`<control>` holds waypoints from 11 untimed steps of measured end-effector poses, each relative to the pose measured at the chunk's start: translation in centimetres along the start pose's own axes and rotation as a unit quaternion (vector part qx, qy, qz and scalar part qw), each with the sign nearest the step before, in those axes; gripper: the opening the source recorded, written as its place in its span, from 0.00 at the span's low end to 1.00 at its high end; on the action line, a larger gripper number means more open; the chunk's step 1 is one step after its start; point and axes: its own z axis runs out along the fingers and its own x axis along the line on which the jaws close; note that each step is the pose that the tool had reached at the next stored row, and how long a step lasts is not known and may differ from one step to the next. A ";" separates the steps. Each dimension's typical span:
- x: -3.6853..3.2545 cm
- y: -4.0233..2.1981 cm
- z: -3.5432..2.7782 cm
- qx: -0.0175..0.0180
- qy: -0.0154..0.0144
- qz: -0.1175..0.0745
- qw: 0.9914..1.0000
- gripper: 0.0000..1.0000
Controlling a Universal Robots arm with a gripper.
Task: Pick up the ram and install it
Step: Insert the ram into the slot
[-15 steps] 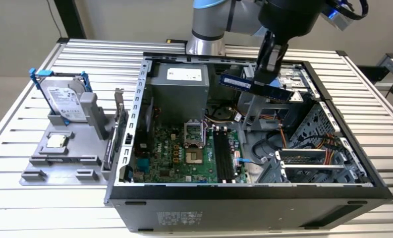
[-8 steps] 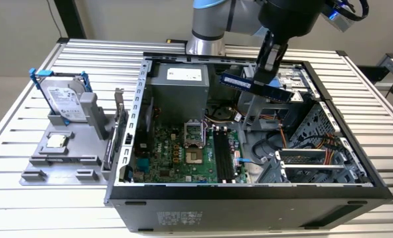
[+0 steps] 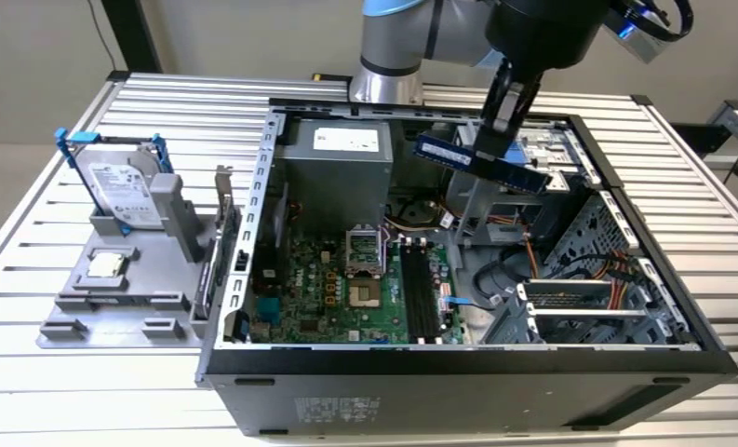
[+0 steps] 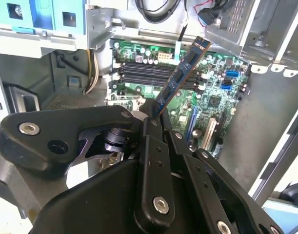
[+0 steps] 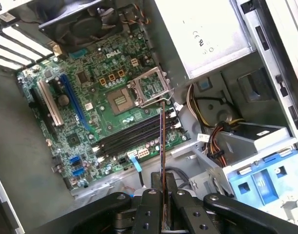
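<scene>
The slim, dark-blue circuit-board ram stick is held in the air by the black two-fingered gripper, whose jaws are clamped onto it. The pick-up is therefore judged done. The stick is carried above the open black steel computer case, over its front part near the drive bays, and well apart from the green motherboard lying on the case floor.

The installing is not yet done. The long black memory slots appear empty, and no contact between stick and slots is shown.

In the exterior view the long axis of the stick is seen sloping, with the higher end toward the exterior view's left and the lower end toward the exterior view's right. It is judged to lie crosswise to the slots, which run toward the near side of the case.

In the second wrist view the stick is shown reaching out past the gripper toward the motherboard, with its flat face visible. In the first wrist view it is seen edge-on as a thin line across the slots.
</scene>
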 end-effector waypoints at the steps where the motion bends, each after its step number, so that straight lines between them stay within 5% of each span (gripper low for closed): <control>1: 0.00 0.00 0.00 0.000 0.000 0.003 1.000 0.00; 11: 0.00 0.00 0.00 0.000 -0.001 0.032 0.999 0.00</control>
